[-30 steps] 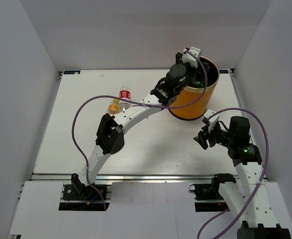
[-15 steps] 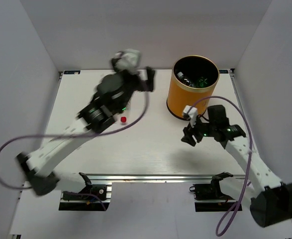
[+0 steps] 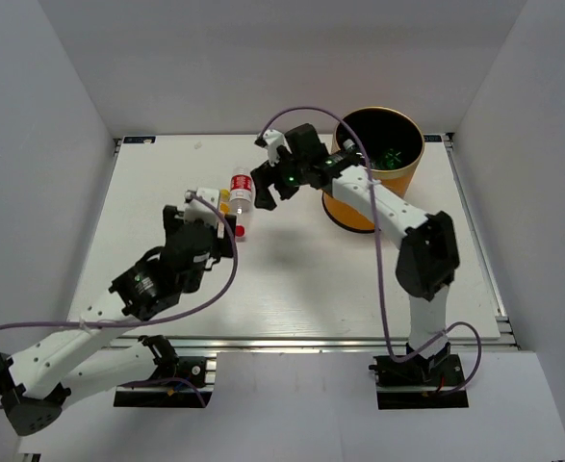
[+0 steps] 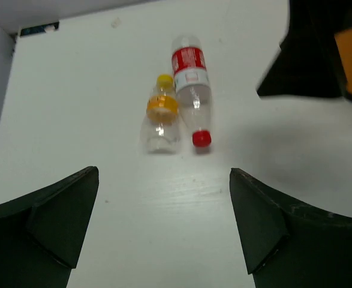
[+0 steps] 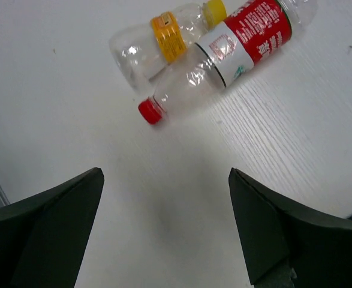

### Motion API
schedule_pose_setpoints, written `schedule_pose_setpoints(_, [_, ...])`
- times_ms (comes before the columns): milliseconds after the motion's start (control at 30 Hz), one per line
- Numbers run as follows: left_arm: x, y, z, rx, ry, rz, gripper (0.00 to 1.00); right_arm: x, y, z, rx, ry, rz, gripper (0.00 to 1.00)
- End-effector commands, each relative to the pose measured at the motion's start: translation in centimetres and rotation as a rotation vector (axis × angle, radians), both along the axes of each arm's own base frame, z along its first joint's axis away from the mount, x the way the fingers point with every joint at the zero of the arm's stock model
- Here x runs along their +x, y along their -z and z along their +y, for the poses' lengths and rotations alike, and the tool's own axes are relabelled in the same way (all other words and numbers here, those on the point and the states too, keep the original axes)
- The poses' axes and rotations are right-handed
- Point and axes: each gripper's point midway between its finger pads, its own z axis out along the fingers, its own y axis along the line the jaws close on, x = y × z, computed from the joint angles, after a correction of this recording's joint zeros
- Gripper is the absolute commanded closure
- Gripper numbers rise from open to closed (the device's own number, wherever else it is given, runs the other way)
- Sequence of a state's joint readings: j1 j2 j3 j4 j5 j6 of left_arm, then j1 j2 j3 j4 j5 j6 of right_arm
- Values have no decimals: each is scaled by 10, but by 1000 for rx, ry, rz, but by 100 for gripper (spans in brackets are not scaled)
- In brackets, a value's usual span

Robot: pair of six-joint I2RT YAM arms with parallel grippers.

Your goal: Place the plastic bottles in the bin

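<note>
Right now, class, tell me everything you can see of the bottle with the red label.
The red-labelled bottle is clear plastic and looks empty, with a red and white label round the half away from its red cap. It lies on its side on the white table, cap towards the arms' bases. A smaller bottle with a yellow cap lies alongside, apparently touching it. The left gripper and right gripper are open, clear of it.

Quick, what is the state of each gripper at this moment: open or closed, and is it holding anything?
The left gripper is open, holding nothing.
The right gripper is open, holding nothing.
</note>
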State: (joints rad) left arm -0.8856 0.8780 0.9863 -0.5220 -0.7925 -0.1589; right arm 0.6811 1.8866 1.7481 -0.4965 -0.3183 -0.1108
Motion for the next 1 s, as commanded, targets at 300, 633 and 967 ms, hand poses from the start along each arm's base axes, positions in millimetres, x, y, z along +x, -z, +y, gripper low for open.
schedule_pose_setpoints(300, [-30,16,33,-46,6,-19,0,65,34,84,101,349,89,10])
schedule_pose_setpoints(633, [-35,16,33,-72,37,-25,0,111,69,86,73,539,-9,10])
schedule_pose_setpoints(967, [-35,15,36,-78,28,-32,0,125,101,97,72,540,-16,10])
